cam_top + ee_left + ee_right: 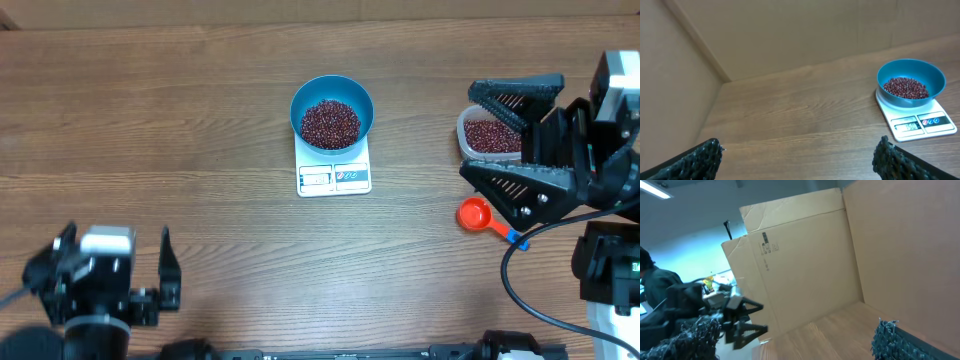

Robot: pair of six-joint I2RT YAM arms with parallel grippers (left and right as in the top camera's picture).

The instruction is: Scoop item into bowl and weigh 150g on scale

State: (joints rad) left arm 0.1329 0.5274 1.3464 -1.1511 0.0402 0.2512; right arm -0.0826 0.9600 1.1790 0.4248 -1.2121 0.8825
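The blue bowl (332,100) stands on the white scale (334,178) at the table's middle, with a heap of dark red beans (330,122) inside it. The left wrist view shows the same bowl (912,75), beans (905,87) and scale (920,122) at its right. My left gripper (117,232) is open near the front left edge, far from the bowl, nothing between its fingers (800,150). My right gripper (467,132) is open at the right, raised above the clear tub, tilted up toward cardboard walls (795,335).
A clear tub (487,137) of more beans sits at the right, partly under my right gripper. An orange scoop (474,214) with a blue handle lies in front of it. Cardboard walls (790,35) close the table's back and left side.
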